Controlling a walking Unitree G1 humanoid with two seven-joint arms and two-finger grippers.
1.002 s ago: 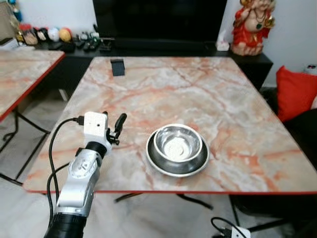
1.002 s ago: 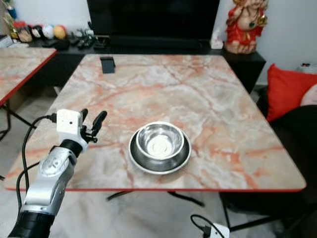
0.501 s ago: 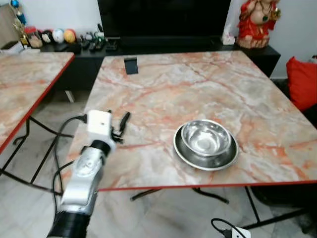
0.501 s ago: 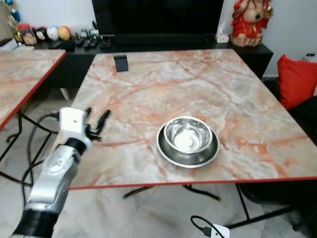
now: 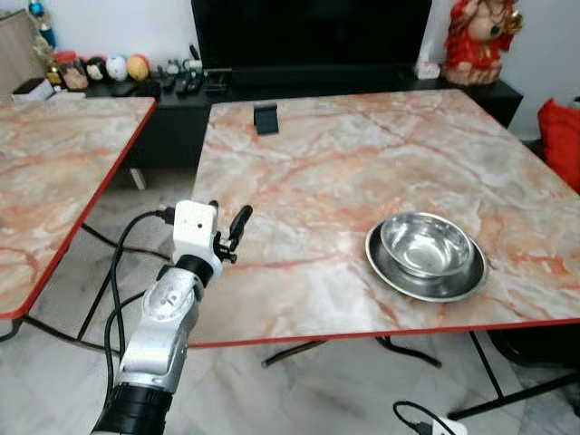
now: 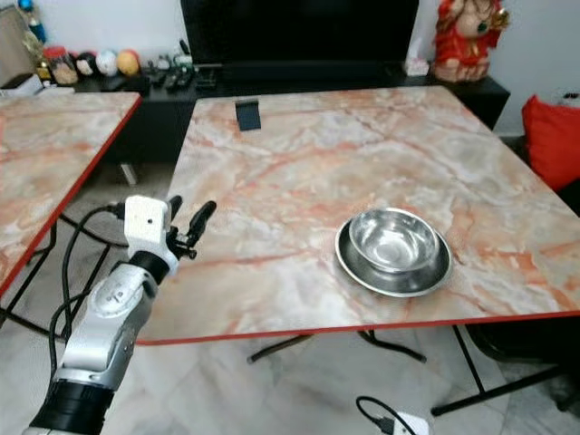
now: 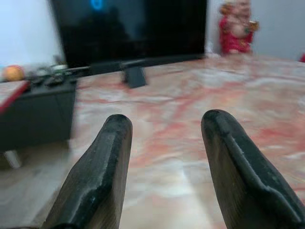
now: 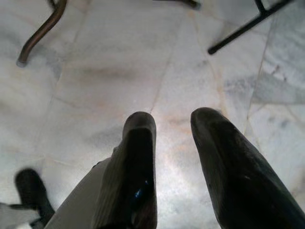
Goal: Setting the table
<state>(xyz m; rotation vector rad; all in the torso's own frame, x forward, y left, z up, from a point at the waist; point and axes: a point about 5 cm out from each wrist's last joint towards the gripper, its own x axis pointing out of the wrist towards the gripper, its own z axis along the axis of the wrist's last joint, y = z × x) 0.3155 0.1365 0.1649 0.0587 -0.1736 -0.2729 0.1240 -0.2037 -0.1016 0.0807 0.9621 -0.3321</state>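
Note:
A steel bowl (image 5: 426,243) sits inside a shallow steel plate (image 5: 424,288) near the front right edge of the marble table (image 5: 344,172). My left gripper (image 6: 188,214) is held up at the table's front left edge, well to the left of the bowl. In the left wrist view it (image 7: 164,125) is open with nothing between its fingers, pointing across the tabletop. My right gripper (image 8: 174,125) hangs down over the tiled floor, fingers apart and holding nothing.
A small black stand (image 5: 265,119) is at the table's far side. A second marble table (image 5: 54,181) stands to the left with a floor gap between. Behind are a dark TV cabinet (image 5: 172,136), a red statue (image 5: 478,41) and a red cushion (image 5: 564,127). Table legs (image 8: 43,31) cross the floor.
The whole picture has slid to the right, so the camera has moved left. The bowl and plate keep their place on the table. My left gripper stays raised and open.

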